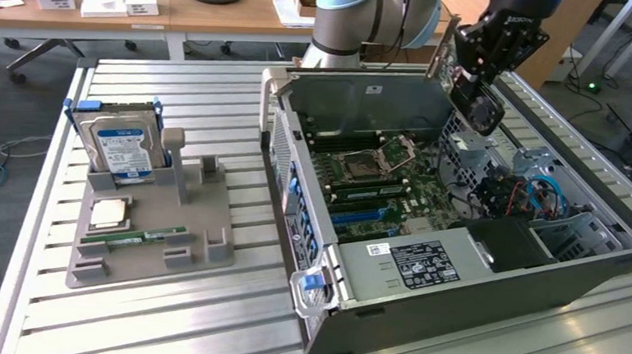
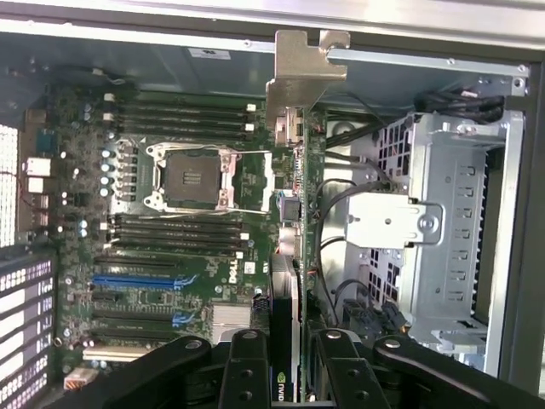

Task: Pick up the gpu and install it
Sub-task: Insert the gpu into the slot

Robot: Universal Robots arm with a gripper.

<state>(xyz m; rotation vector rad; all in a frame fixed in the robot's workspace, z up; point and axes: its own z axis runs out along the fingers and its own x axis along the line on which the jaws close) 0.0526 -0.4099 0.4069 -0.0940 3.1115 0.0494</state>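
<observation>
pincer holds gpu over case on slatted metal table, wooden desks behind

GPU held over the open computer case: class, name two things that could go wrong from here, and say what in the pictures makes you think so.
1. The gpu, clamped edge-on in the gripper, hangs beside loose black cables near the drive cage; they might snag it on a descent.
2. Its metal bracket sits close to the case wall; a slight tilt could knock it there instead of seating the card on the motherboard.
</observation>
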